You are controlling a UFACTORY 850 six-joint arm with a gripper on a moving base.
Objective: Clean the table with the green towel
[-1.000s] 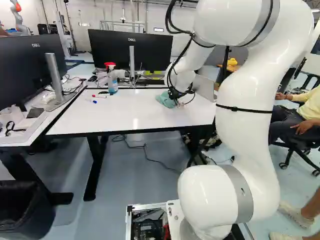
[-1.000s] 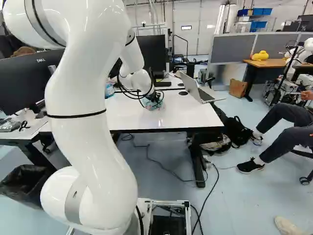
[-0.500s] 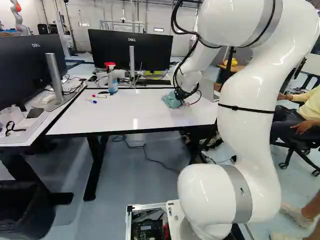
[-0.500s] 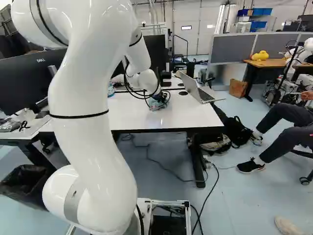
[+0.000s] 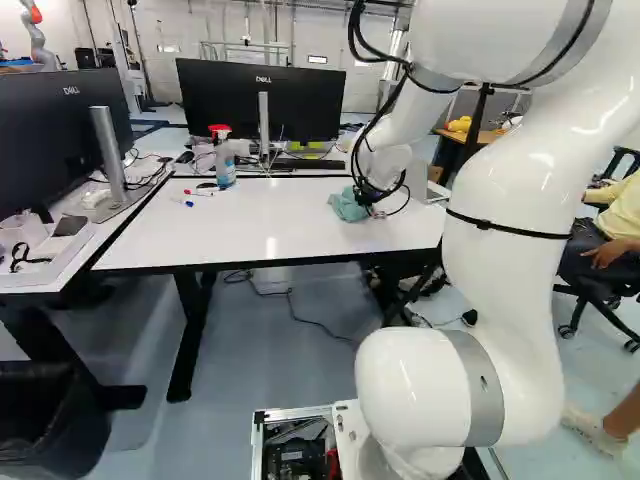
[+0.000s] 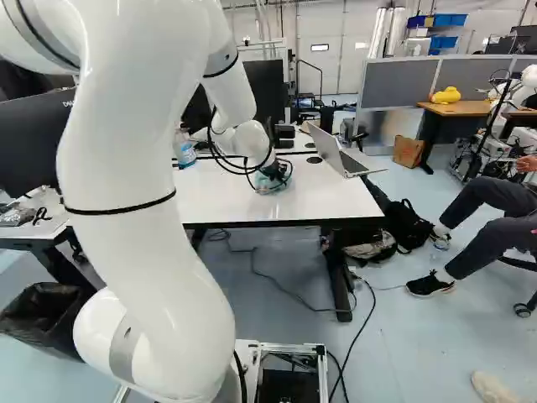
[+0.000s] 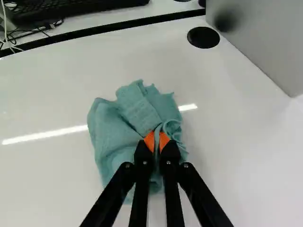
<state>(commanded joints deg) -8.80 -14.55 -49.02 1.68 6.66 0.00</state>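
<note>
Left base view: end effector (image 5: 366,198) low over the white rectangular table (image 5: 240,238) with black edging, right of the middle of the view. Teal-green cloth towel (image 5: 346,207) bunched at the tips, lying on the tabletop.

Wrist view: both black fingers close in, orange pads (image 7: 149,141) pinching a gathered fold of the towel from two sides. Rest of the cloth spreads crumpled ahead of the fingers and around them, flat against the glossy top. A bright streak of reflected light crosses the table surface on both sides of the cloth. Ahead, beyond the black seam, a black keyboard (image 7: 71,9). Nearer than the seam, a round black disc (image 7: 203,37) set in the tabletop, beside the silver laptop (image 7: 265,42).

Right base view: laptop stands open at the far right part of the same table, apart from the towel. Black backpack (image 6: 409,225) on the floor beside the table.

Left base view again, far left part of the tabletop: clear spray bottle with red-and-white head (image 5: 223,165), upright; white marker with red cap (image 5: 199,192) and blue-capped marker (image 5: 184,203) lying near it. All well apart from the cloth.
</note>
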